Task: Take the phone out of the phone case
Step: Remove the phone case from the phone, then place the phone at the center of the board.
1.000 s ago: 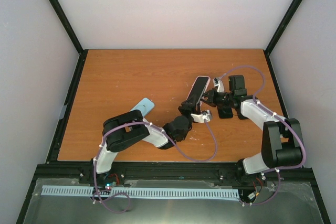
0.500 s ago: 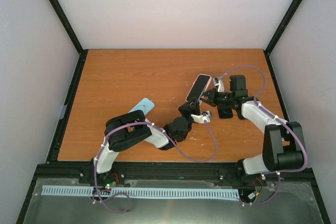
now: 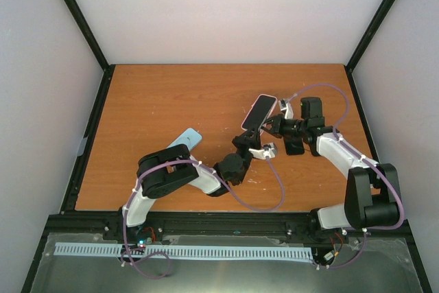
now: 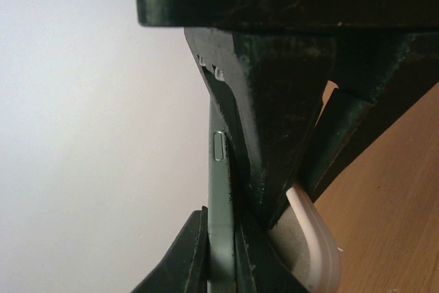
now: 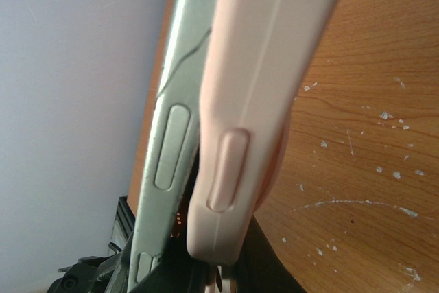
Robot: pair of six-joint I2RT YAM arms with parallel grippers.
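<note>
You have the phone (image 3: 258, 110) lifted over the right middle of the table (image 3: 171, 94), between the two pincers and not touching the wood. The left pincer (image 3: 250, 133) is closed on the near, lower end of the phone. In its wrist view the thin grey-green edge sits clamped between the fingers (image 4: 274, 142). The right pincer (image 3: 271, 125) is closed too. It seems to grip the pink phone case (image 5: 264, 94) from the right side, though its fingers are almost hidden under the case.

The long axis of the phone runs from near-left to far-right, with the far end raised and the dark face turned up to the top camera. In the right wrist view one side of the case stands apart from the phone's edge, and the two lie nearly parallel.

I judge the coming move turns on this: the left pincer holds on the axis and the right one holds beside it. The case should therefore go sideways to the right, away from the phone, not along it.
</note>
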